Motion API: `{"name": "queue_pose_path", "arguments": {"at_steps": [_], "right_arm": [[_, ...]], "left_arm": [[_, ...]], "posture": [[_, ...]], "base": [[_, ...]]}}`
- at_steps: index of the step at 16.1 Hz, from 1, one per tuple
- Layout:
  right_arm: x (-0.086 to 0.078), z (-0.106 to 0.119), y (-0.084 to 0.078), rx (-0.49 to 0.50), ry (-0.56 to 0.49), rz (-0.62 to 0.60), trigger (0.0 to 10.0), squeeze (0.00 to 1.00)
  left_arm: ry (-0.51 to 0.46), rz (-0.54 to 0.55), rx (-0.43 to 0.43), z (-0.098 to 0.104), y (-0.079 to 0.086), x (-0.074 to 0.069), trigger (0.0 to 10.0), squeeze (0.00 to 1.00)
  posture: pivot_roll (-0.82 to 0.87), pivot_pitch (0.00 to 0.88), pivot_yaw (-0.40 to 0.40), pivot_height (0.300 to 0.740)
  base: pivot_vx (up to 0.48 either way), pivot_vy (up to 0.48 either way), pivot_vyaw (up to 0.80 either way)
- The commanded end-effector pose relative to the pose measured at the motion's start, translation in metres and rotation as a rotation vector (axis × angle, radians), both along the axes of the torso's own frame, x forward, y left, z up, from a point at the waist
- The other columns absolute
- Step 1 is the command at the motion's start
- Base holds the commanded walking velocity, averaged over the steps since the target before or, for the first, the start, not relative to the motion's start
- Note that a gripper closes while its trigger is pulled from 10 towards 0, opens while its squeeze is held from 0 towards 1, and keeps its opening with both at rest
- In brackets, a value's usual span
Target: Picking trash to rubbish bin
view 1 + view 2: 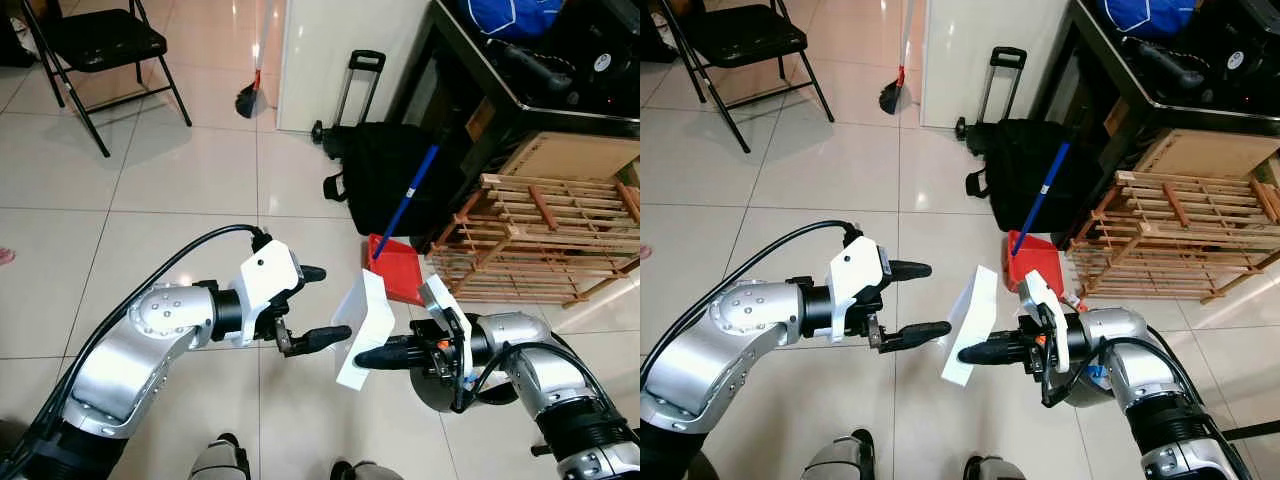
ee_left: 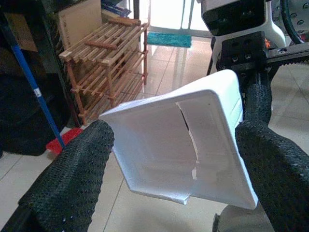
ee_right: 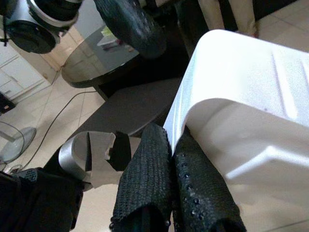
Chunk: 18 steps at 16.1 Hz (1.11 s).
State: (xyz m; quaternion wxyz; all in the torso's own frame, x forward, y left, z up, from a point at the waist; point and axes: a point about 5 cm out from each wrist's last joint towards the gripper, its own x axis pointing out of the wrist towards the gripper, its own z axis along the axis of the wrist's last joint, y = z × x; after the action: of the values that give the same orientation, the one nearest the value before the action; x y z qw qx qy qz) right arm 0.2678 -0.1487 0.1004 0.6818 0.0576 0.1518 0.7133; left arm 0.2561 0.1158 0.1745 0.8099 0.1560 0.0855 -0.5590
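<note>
Right wrist view shows the right gripper (image 3: 171,145) with its jaws pressed tight on the thin edge of a white foam tray (image 3: 251,111), the trash, held up in the air over the tiled floor (image 1: 180,200). Just beside it, the left gripper (image 1: 322,305) has its jaws spread wide, one on each side of the tray, not squeezing. I think the grip must stay firm but soft, since foam cracks easily. No rubbish bin can be picked out yet, so carry it slowly and steadily.

chair (image 1: 95,45): top cut off; wooden rack (image 1: 560,235): right end cut off
</note>
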Motion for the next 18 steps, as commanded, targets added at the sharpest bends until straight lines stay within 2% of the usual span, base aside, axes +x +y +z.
{"name": "queue_pose_path", "arguments": {"at_steps": [1, 7, 9, 16, 18], "right_arm": [[-0.001, 0.005, -0.006, 0.005, -0.007, 0.013, 10.0, 0.42], [-0.003, 0.008, 0.002, 0.042, -0.005, 0.02, 10.0, 0.42], [-0.005, 0.009, 0.005, 0.055, -0.004, 0.03, 10.0, 0.42], [-0.008, 0.01, 0.011, 0.069, 0.003, 0.04, 10.0, 0.44], [-0.007, 0.01, 0.011, 0.067, 0.003, 0.04, 10.0, 0.44]], "left_arm": [[-0.004, -0.025, -0.01, 0.003, -0.006, -0.001, 10.0, 0.0], [0.008, -0.042, -0.048, 0.007, -0.01, -0.002, 10.0, 0.0], [0.031, -0.066, -0.095, 0.011, -0.014, -0.003, 10.0, 0.0], [0.085, -0.112, -0.177, 0.017, -0.023, -0.007, 10.0, 0.0], [0.087, -0.112, -0.178, 0.017, -0.023, -0.006, 9.3, 0.0]], "posture": [[-0.03, 0.15, -0.15, 0.74], [-0.03, 0.143, -0.149, 0.74], [-0.04, 0.139, -0.147, 0.74], [-0.04, 0.136, -0.147, 0.74], [-0.04, 0.141, -0.15, 0.74]], "base": [[0.0, 0.0, 0.0], [0.0, 0.0, 0.0], [0.0, 0.0, 0.0], [0.0, 0.0, 0.0], [0.0, 0.0, 0.0]]}}
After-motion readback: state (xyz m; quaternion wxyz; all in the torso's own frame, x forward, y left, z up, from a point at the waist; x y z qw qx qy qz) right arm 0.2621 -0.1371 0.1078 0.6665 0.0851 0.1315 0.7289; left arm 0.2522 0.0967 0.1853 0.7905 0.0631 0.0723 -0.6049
